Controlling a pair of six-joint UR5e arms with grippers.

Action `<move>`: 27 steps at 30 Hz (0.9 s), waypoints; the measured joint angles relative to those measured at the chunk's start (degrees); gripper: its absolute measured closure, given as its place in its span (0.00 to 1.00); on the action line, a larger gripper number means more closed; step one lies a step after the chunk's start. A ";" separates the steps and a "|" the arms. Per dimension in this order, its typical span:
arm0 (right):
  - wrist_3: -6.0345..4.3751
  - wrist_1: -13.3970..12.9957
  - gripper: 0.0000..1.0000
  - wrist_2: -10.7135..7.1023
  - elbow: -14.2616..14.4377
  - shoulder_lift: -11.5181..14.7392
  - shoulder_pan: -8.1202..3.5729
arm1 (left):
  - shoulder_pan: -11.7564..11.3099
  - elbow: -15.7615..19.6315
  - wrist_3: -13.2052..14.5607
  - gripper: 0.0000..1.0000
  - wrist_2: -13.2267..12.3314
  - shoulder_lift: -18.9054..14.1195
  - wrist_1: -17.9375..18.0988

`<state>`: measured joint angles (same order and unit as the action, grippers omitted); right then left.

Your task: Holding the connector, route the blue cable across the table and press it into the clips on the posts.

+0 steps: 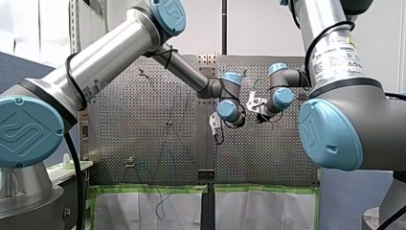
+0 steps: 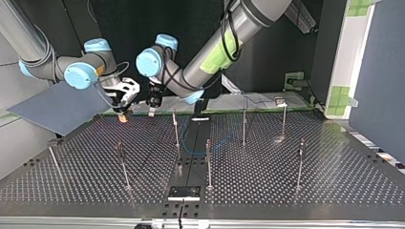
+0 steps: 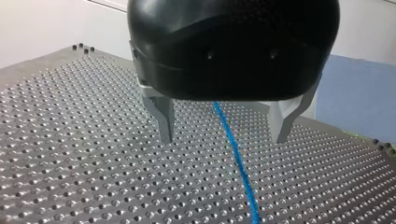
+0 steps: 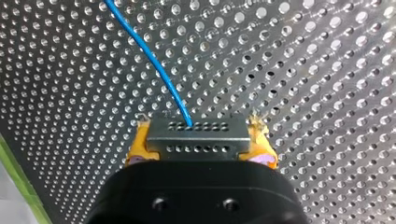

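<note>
My left arm (image 1: 110, 52) and my right arm (image 1: 335, 48) filled the front view's near edges, both reaching out to the far middle of the desk (image 2: 334, 181). The desk was a perforated plate with thin upright posts (image 2: 208, 162) spread well apart across it; the clips on them were too small to make out.

The blue cable (image 4: 159, 65) lay slack on the desk. In the top view it sagged low around the two middle posts and did not look taut. I could not tell if it sat in any clip.

The left gripper (image 3: 223, 133) hung just above the desk with its jaws wide open. The cable ran on the plate between the metal fingers (image 3: 164, 123), touching neither.

The right gripper (image 4: 201, 140) was near the desk's far edge in the top view, at that view's left, just beside the left gripper. Its jaws were closed on the connector (image 4: 198, 127), a small metal block between the yellow pads (image 4: 137, 149), with the cable leaving from its front face.

Progress, judged: early. The connector grasp was done. Routing across the desk and pressing into the clips looked almost all left to do.
</note>
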<state>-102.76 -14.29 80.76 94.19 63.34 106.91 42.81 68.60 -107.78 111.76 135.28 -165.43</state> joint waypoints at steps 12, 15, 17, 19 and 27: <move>0.24 -0.13 1.00 -0.24 -0.01 0.00 -0.04 | -0.63 -5.22 -0.35 0.00 1.82 4.64 -0.72; 0.26 -0.13 1.00 -0.30 -0.07 0.03 -0.06 | -0.94 -6.72 -0.39 0.00 2.50 4.94 -0.98; 0.28 -0.14 1.00 -0.50 -0.12 0.06 -0.07 | -1.05 -7.39 -0.38 0.00 2.89 5.00 -1.28; 0.31 -0.13 1.00 -0.69 -0.16 0.07 -0.07 | -1.15 -7.70 -0.30 0.00 3.14 5.02 -1.60; 0.38 -0.12 1.00 -1.07 -0.65 0.52 -0.09 | -1.28 -7.73 1.58 0.77 4.20 5.05 -2.54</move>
<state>-102.38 -14.41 79.69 93.54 63.86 106.83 41.54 60.88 -106.20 115.96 140.33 -167.97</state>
